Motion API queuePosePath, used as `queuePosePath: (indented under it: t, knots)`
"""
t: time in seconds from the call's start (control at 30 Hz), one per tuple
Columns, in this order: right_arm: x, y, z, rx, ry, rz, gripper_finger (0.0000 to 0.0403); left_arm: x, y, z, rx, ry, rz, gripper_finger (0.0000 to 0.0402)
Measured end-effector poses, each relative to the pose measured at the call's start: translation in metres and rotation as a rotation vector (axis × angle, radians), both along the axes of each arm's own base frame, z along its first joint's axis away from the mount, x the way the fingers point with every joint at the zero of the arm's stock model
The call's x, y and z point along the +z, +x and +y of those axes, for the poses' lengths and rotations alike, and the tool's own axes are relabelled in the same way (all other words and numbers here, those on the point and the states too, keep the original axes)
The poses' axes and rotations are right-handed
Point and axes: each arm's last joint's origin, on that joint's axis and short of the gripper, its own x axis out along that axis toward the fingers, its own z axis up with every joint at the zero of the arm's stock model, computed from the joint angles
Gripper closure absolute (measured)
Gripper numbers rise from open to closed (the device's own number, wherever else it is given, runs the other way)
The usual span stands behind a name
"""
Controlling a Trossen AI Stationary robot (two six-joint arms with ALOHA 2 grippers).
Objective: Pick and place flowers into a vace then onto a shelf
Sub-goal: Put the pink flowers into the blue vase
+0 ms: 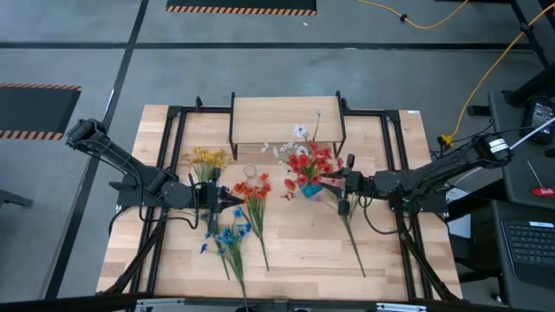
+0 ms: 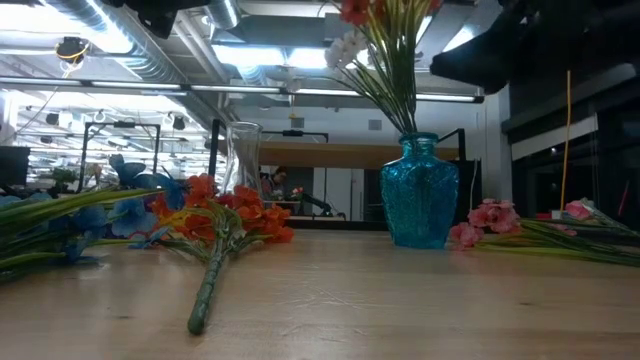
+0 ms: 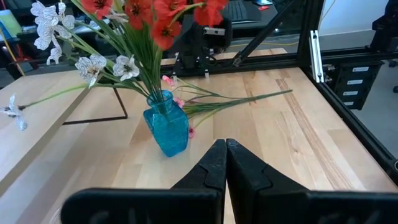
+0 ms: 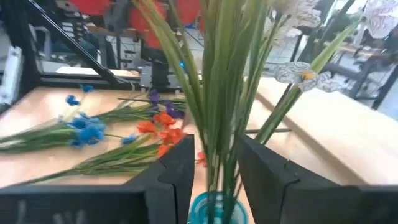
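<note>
Right tool [image 4: 214, 168] spread either side of the green stems just above the blue vase [image 1: 310, 187], fingers [image 4: 176, 165] not visibly pinching them. Vase upright near the desk [image 1: 381, 251] centre, in front of the shelf [image 1: 286, 120] at the far edge, carrying red and white flowers [image 1: 303, 159]. Pink spray [image 1: 351, 227] flat on the desk just beside the vase. Left tool [image 3: 225, 163] pressed together, empty, hovering over the left half. Orange [image 1: 255, 192], blue [image 1: 227, 239] and yellow [image 1: 206, 159] sprays flat there.
</note>
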Motion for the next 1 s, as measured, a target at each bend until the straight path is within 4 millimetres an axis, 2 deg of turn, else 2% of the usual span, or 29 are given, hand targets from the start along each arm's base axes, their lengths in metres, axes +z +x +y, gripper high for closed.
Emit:
queuePosePath:
  t: [0.23,0.47,0.57,0.87,1.0]
  knots:
    - [0.002,-0.011,0.012,0.041,0.081,0.016,0.0279,0.000,-0.001,-0.002,-0.008,0.000,0.000,0.0398]
    - [0.000,-0.016,0.022,-0.014,0.058,0.031,0.0287,0.000,-0.001,-0.002,-0.008,0.000,0.000,0.0398]
    - [0.008,-0.014,0.027,-0.013,0.062,0.062,0.0297,0.000,-0.001,-0.002,-0.008,0.000,0.000,0.0398]
    - [0.038,-0.009,0.041,-0.071,0.223,0.311,0.0330,0.000,-0.001,-0.002,-0.012,0.016,0.001,0.0398]
    - [0.039,-0.011,0.047,-0.176,0.294,0.483,0.0353,0.000,-0.001,-0.002,-0.019,0.042,0.002,0.0398]
